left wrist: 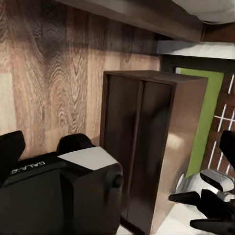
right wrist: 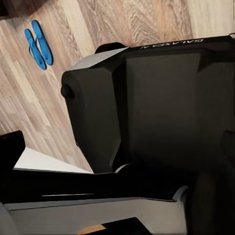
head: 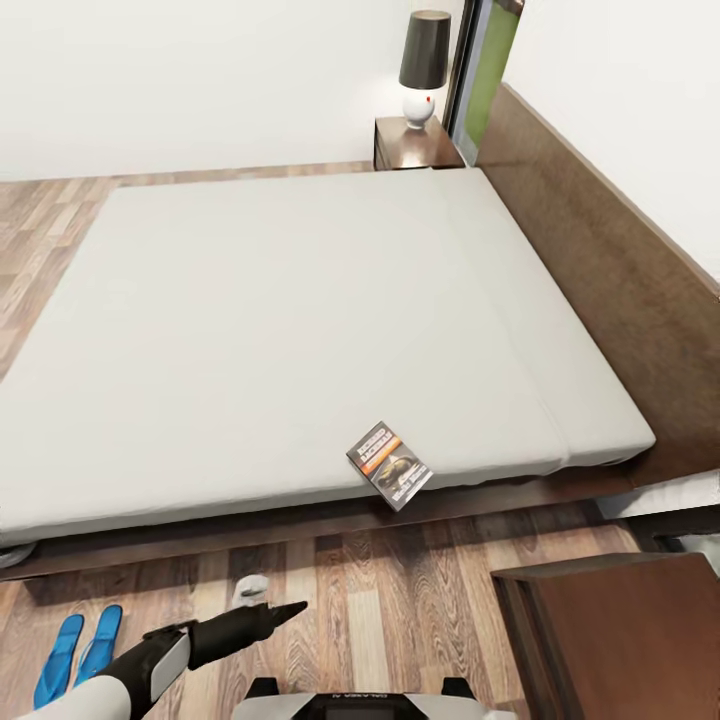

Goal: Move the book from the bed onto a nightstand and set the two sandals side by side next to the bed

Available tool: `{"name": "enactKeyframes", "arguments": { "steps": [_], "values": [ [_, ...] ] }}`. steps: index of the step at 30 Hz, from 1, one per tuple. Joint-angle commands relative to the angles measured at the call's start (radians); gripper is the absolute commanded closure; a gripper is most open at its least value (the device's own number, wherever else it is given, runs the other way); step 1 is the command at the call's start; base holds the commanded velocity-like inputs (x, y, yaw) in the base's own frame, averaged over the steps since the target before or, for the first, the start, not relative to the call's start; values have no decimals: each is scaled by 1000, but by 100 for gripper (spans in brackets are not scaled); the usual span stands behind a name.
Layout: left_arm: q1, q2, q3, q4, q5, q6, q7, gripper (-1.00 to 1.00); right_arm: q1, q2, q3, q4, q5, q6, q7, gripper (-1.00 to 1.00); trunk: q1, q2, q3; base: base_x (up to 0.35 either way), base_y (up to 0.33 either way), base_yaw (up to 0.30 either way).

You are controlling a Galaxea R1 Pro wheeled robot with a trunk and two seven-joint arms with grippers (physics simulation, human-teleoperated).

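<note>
Small dark paperback book with orange band (head: pixel 389 465) lies at the near edge of the off-white mattress of the dark-framed bed (head: pixel 300 300), overhanging slightly; not yet moved. Near dark-brown two-drawer nightstand (head: pixel 620 630) bare. Bright blue flip-flop sandals (head: pixel 78 652) side by side on the plank floor by the bed: seemingly done. Left end effector (head: pixel 285 610) open, empty; right: cannot tell.

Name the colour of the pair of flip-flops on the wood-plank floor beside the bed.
Bright blue flip-flops, straps included; the head view shows them best.
</note>
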Motion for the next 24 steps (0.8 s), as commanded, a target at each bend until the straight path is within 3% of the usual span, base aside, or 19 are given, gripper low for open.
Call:
{"name": "enactKeyframes", "arguments": {
  "steps": [1, 6, 9, 20, 24],
  "values": [
    [0, 0, -5, 20, 11, -17, -2, -100, 0, -1, -9, -1, 9, 3, 4, -100, -4, 7, 3, 0, 0, 0],
    [0, 1, -5, 115, 14, -141, 10, -100, 0, -4, -9, -1, 9, 3, 7, -100, -23, 42, 18, 0, 0, 0],
    [0, 2, -5, 152, 14, -165, 32, -100, 0, -4, -9, -1, 9, 4, 8, -100, -35, 63, 28, 0, 0, 0],
    [0, 4, -6, 179, 15, -198, 55, -100, 0, -3, -9, -1, 9, 3, 7, -100, -77, 140, 62, 0, 0, 0],
    [1, 4, -6, 180, 17, -201, 55, -100, 0, -3, -9, -1, 9, 3, 7, -100, -81, 147, 65, 0, 0, 0]
  ]
}}
